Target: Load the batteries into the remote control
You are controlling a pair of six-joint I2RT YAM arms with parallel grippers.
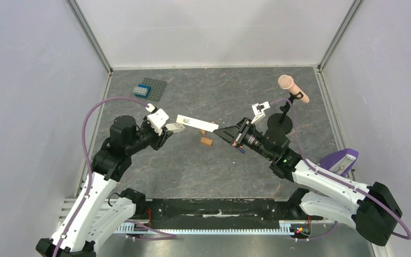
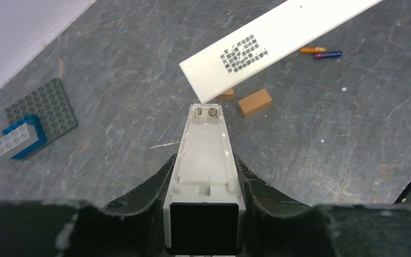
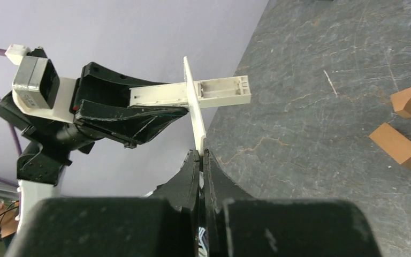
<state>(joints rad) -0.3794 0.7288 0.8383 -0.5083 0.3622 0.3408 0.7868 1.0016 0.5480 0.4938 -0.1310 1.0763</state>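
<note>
Left arm bent toward centre, left gripper (image 1: 167,130) clamped on remote control (image 2: 206,144), recess up | right gripper (image 3: 200,158) pinched printed white plate (image 2: 267,43) edge-on | I logged batteries (image 2: 311,50) on table (image 2: 353,134), right of brown blocks (image 2: 255,101)

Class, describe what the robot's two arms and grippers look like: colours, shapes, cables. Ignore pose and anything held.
Both the left arm and right arm have white shell links joined by black cylindrical joints. A purple cable runs along each. The left gripper and right gripper have matte black curved fingers, scuffed whitish at edges.
</note>
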